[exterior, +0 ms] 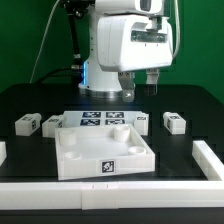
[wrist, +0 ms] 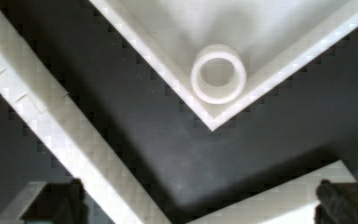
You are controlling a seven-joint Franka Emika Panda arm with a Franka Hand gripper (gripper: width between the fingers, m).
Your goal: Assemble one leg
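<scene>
You will find the pincer (exterior: 138, 86) hanging in the air above the far side of the tabletop (exterior: 185, 100), touching nothing. In the wrist view its two fingertips (wrist: 59, 203) stand wide apart with white rails and black surface between them, so record the pincer (wrist: 202, 205) as spread open and empty. Directly under it, that view shows one corner of the white panel (wrist: 247, 30) and its round hole (wrist: 217, 77), with a white rail (wrist: 51, 130) running slantwise just beside the corner. In the exterior view the panel (exterior: 75, 158) lies flat at the middle of the tabletop, and the marker board (exterior: 100, 120) lies at its far edge. No leg is fitted. You have the outer left leg (exterior: 27, 124) and the inner left leg (exterior: 52, 124) loose on the exterior view's left of the panel. The outer right leg (exterior: 173, 121) lies on the exterior view's right. A smaller block nearer the board, the inner right leg (exterior: 141, 119), is clear enough to confirm. All four rest well apart from the pincer.
</scene>
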